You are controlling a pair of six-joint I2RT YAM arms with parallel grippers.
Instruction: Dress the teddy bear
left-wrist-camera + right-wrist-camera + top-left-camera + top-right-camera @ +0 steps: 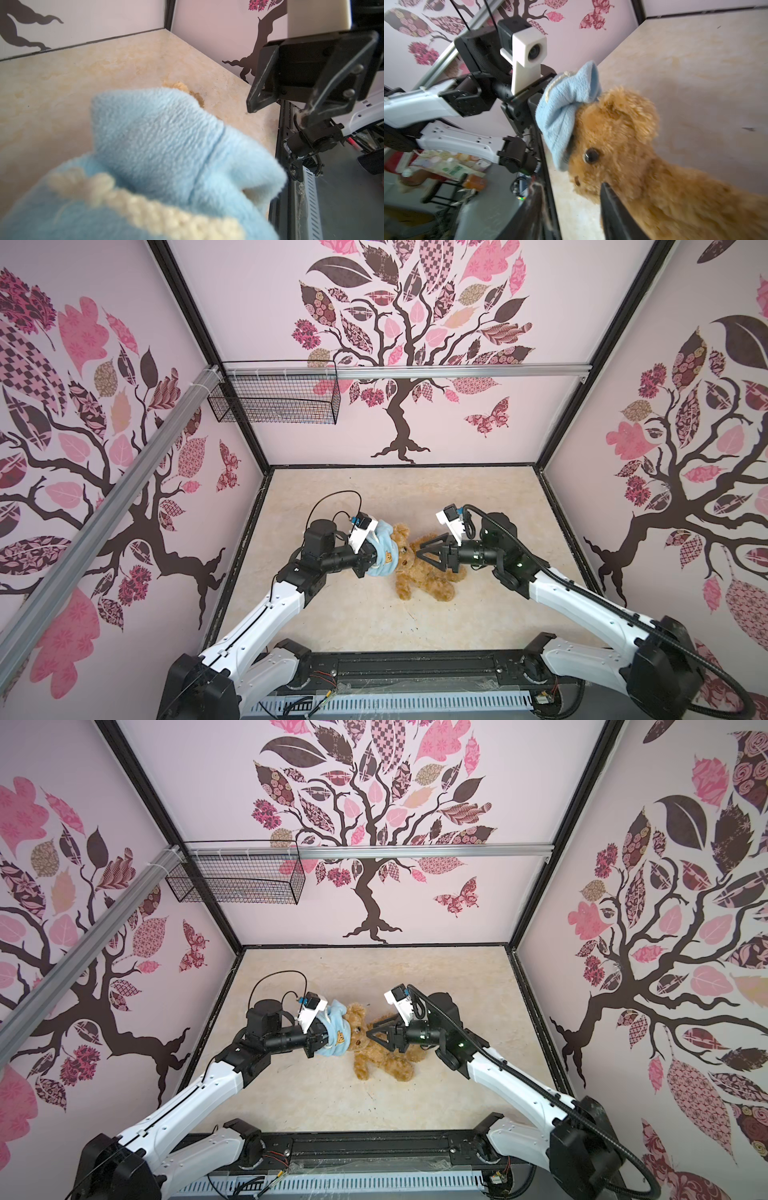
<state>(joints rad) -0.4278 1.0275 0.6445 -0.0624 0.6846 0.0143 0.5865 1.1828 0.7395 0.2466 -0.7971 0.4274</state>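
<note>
Two arms faced each other mid-frame in both top views. The teddy bear (pixel 424 580) lay on the beige marbled tabletop (pixel 478 497) just below frame centre, with its head toward the left arm and its legs toward the lower edge.

The left gripper (pixel 369 561) was buried in the light-blue hooded shirt (pixel 384 551). Its fingers were hidden, but I read it as clamped tight on the fabric. The shirt was bunched at the gripper end, orange bear-face print up. In the right wrist view its far edge draped against the side of the bear's head, just above the eye.

The right gripper (pixel 424 551) sat on the bear's other side, close by the muzzle. Its jaws were spread, bare table showed between them, and they gripped nothing.

A black wire basket (pixel 274 398) hung from the back rail, upper left of frame.
</note>
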